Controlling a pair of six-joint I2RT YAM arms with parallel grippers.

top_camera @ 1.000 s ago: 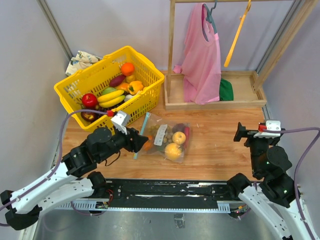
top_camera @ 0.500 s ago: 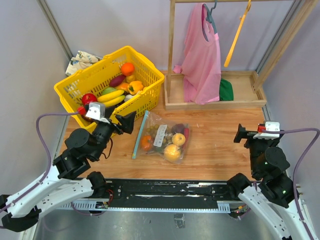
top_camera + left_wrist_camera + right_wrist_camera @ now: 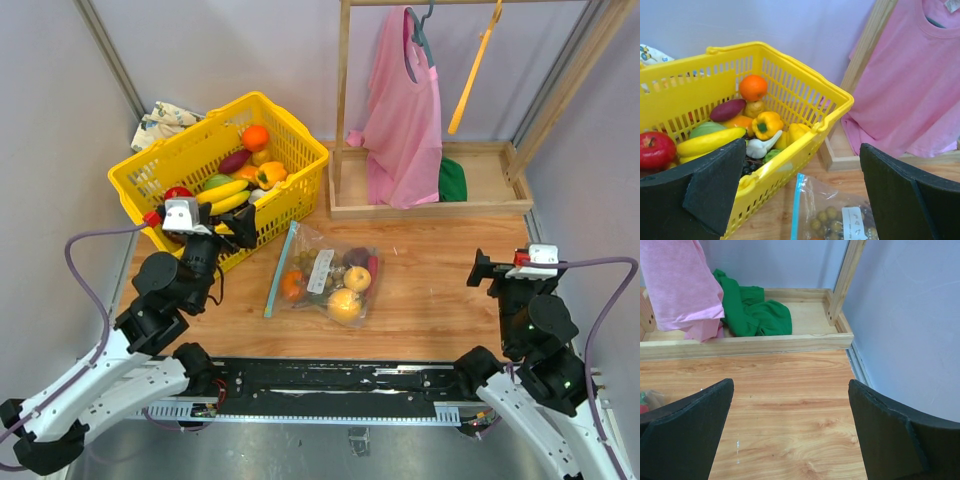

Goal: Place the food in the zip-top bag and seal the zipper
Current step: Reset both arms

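On the table, the zip-top bag's (image 3: 318,244) zipper (image 3: 281,270) may sit unsealed, so food (image 3: 345,301) could spill; left gripper (image 3: 802,146) and right gripper (image 3: 790,382) gape empty.

Left gripper (image 3: 804,195) and right gripper (image 3: 790,440) hover, jaws wide apart.

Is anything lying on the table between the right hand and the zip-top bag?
Nothing. In the top external view, the stretch from the right hand to the zip-top bag is bare wooden table; the right wrist view agrees.
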